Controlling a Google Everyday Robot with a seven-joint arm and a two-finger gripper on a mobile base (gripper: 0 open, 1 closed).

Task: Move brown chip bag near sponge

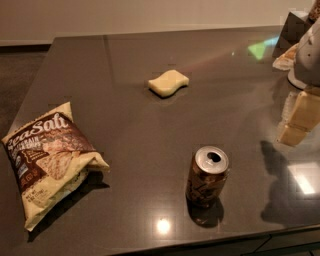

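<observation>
Gripper (300, 119) at right edge of frame; jaws fully open. Brown chip bag (50, 162) lower left, sponge (168, 82) upper centre. Risk: reach across may topple soda can (206, 176).

Indoor kitchen or break-room counter. A wide, dark grey, glossy countertop (150, 125) fills the view and reflects ceiling lights. Everyday pantry things sit on it: a brown chip bag (50, 162), an opened brown soda can (206, 176) and a small pale yellow sponge (168, 82). A plain pale wall (150, 15) runs behind. The robot's cream gripper (296, 122) hangs over the counter at the right edge.
</observation>
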